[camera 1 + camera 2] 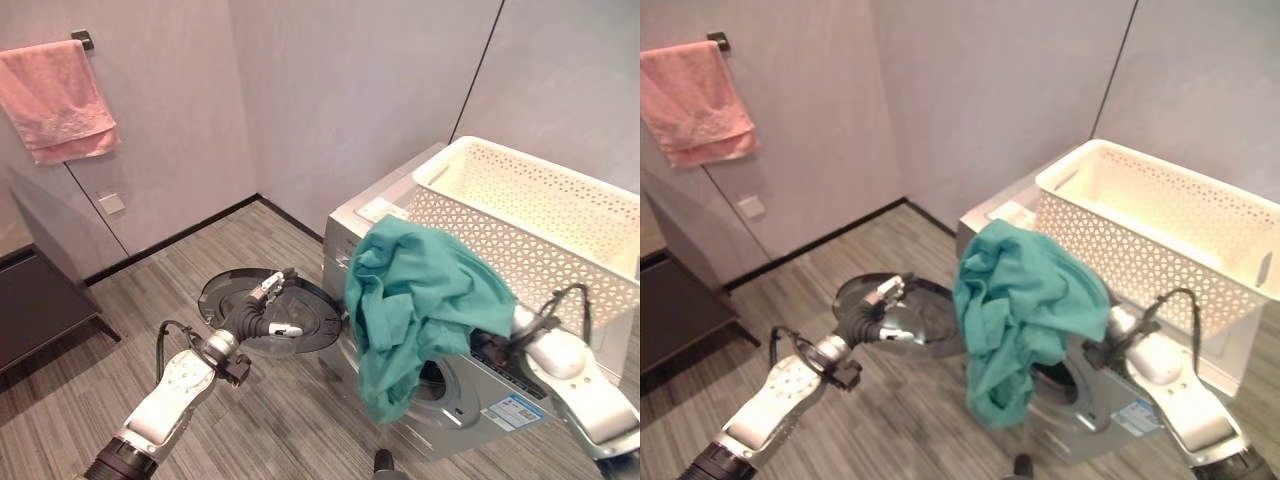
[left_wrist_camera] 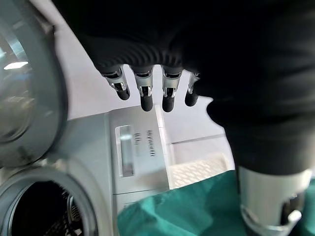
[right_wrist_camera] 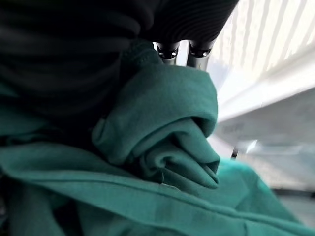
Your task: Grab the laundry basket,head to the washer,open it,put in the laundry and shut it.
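Basket [image 1: 520, 215] is sitting on top of the washer [image 1: 400, 370] and the door [image 1: 262, 310] is swung open, so carry and open are done; loading looks in progress. Right hand [image 3: 187, 46] is bunching the green garment [image 1: 420, 300] in curled fingers, holding it in front of the drum opening [image 2: 44, 211], not yet inside as far as I can tell. Left hand [image 1: 268, 305] is moving fingers-straight near the open door, gripping nothing; garment in and door shut are what's remaining, I'd say.
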